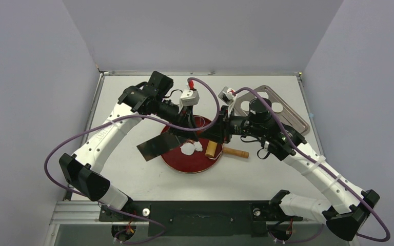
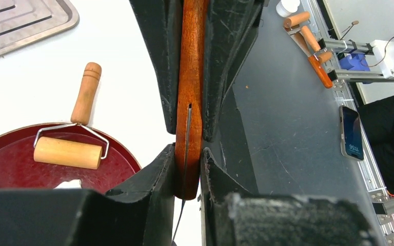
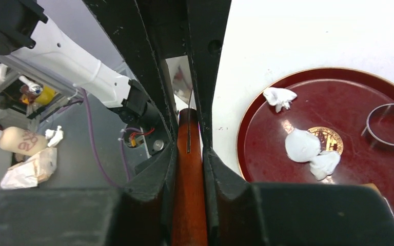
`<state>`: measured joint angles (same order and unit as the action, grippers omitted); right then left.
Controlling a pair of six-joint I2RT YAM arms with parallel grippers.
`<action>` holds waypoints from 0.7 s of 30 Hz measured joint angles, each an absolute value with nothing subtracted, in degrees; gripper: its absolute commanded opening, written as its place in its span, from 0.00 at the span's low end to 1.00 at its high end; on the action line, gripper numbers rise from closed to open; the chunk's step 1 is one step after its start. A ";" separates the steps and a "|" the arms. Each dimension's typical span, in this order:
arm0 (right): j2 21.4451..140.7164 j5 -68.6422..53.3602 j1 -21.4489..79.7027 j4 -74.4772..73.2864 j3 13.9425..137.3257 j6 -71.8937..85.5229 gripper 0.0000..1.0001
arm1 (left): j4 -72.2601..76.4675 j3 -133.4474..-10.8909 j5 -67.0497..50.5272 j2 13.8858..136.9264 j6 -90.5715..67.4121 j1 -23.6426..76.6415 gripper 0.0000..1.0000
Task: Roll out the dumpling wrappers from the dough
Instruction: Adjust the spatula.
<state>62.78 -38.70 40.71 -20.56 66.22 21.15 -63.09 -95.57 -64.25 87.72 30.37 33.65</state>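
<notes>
White dough lumps lie on the red round plate; the right wrist view shows one pair and a smaller scrap. A scraper with a dark metal blade and a brown wooden handle hangs over the plate's left edge. My left gripper is shut on that handle. My right gripper is shut on the same handle from the opposite end, facing the left one. Three round white dumpling wrappers rest on the metal tray, partly behind the right arm.
A wooden rolling pin lies with its roller on the plate's right rim and its handle on the table. A metal ring cutter sits on the plate. The table's side walls stand close at left and right.
</notes>
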 measured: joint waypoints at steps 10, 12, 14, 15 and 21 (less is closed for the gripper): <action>61.34 -29.08 41.04 -24.73 66.41 22.46 0.00 | -54.50 -93.62 -59.83 87.26 18.83 32.99 0.37; 61.41 -25.06 40.97 -27.92 66.57 22.85 0.00 | -51.86 -93.41 -57.95 87.26 14.39 31.79 0.39; 61.60 -21.52 40.97 -31.20 66.63 23.38 0.00 | -48.10 -93.67 -56.73 87.26 9.63 30.13 0.40; 61.69 -19.77 40.95 -32.51 66.63 23.79 0.00 | -46.59 -93.91 -56.29 87.26 7.79 29.47 0.40; 63.79 -9.85 41.06 -41.82 71.90 27.24 0.00 | -40.77 -95.02 -50.04 86.28 -0.36 25.71 0.45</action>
